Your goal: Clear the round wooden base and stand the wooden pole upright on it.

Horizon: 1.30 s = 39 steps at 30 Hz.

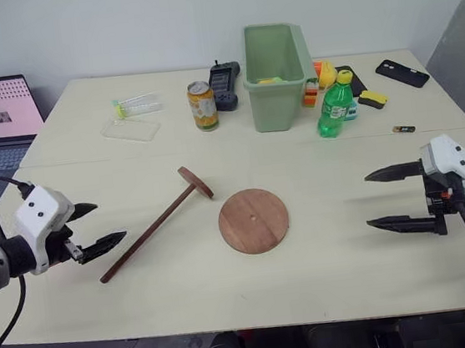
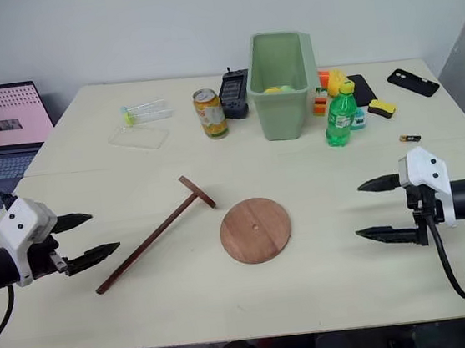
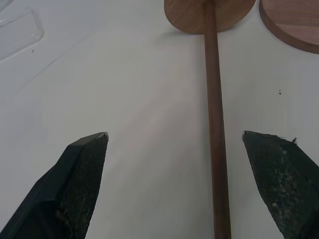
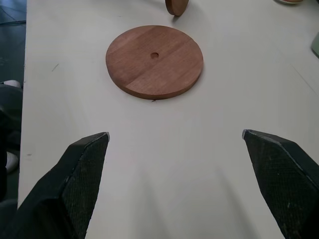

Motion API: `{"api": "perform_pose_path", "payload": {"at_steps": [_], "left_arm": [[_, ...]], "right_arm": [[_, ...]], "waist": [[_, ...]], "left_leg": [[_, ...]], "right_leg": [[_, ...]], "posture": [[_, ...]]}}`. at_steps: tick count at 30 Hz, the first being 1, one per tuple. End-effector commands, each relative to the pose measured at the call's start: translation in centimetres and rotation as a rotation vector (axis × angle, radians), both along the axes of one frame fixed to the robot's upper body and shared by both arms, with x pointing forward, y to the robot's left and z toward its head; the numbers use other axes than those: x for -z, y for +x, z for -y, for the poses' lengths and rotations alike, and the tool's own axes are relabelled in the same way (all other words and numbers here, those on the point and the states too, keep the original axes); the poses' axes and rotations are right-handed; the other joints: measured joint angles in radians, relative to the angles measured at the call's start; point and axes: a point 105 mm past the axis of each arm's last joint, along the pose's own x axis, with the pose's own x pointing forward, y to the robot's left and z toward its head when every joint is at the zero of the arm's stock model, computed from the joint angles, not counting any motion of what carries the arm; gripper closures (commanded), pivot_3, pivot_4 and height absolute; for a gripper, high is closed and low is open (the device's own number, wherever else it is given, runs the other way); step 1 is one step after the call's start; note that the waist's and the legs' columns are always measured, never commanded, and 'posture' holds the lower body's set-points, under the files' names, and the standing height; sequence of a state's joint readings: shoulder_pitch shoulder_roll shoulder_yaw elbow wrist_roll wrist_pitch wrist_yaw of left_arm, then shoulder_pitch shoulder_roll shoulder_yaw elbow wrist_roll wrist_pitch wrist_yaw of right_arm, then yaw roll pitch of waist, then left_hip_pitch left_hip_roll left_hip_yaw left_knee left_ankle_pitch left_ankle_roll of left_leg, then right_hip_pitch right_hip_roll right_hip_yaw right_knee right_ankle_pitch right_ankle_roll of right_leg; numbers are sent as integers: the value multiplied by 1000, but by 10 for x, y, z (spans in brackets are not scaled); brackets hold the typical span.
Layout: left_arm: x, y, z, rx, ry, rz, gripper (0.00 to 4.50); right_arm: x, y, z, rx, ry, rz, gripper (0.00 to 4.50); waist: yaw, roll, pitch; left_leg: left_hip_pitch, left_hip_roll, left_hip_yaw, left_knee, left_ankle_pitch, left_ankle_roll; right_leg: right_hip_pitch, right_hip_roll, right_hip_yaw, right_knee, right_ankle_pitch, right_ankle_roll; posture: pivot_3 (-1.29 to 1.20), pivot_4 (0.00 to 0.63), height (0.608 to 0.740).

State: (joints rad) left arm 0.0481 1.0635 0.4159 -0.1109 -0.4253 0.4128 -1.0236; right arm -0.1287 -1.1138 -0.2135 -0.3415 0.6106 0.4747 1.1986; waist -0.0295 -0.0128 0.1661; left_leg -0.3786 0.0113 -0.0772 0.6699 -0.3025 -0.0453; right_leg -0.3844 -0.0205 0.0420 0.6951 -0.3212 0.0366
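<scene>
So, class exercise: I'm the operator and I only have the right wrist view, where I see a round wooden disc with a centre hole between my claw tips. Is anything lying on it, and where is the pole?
Observer: Nothing lies on the round wooden base. The wooden pole lies flat on the table, on the base's left.
Operator: Which end points at the base?
Observer: Its disc end, tipped on edge, close to the base.
Operator: Is my other claw near it?
Observer: The left claw, open, hovers by the pole's bare end, holding nothing.
</scene>
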Motion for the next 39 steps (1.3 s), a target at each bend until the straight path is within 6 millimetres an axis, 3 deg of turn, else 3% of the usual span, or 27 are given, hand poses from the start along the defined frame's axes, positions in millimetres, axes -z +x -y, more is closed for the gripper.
{"api": "perform_pose_path", "payload": {"at_steps": [1, 12, 21, 25, 29, 39], "left_arm": [[-7, 0, 6, 35, 7, 23, 17], [-13, 10, 8, 6, 19, 24, 17], [-13, 12, 49, 56, 10, -100, 17], [-8, 26, 65, 33, 5, -178, 17], [1, 36, 74, 53, 56, -255, 17], [7, 75, 73, 4, 105, -347, 17]], "right_arm": [[-7, -1, -5, -25, -1, 43, 0], [-6, -6, -15, -45, 28, 37, 0], [-17, -14, -70, -140, 234, 30, 0], [-10, -21, -93, -175, 257, -27, 0], [0, -20, -103, -155, 227, -61, 0], [0, -25, -118, -144, 265, -87, 0]], "waist": [[0, 0, 0], [0, 0, 0], [0, 0, 1], [2, -1, 1], [0, -1, 1], [0, -1, 1]], "left_leg": [[0, 0, 0, 0, 0, 0], [0, 0, 0, 0, 0, 0], [-1, -1, -1, 1, 0, 0], [-2, -1, -2, 2, 0, 0], [-3, -2, -2, 4, 0, 0], [-6, -3, -3, 6, 0, 0]], "right_leg": [[0, 0, 0, 0, 0, 0], [0, 0, 0, 0, 0, 0], [-1, 1, 0, 1, 0, 0], [-1, 2, -1, 1, 0, 0], [-1, 3, -1, 1, 0, 0], [-2, 5, -2, 2, 0, 0]], "posture": [[0, 150, 740], [0, 150, 740], [0, 150, 740], [0, 150, 740], [0, 150, 740], [0, 150, 740]]}}
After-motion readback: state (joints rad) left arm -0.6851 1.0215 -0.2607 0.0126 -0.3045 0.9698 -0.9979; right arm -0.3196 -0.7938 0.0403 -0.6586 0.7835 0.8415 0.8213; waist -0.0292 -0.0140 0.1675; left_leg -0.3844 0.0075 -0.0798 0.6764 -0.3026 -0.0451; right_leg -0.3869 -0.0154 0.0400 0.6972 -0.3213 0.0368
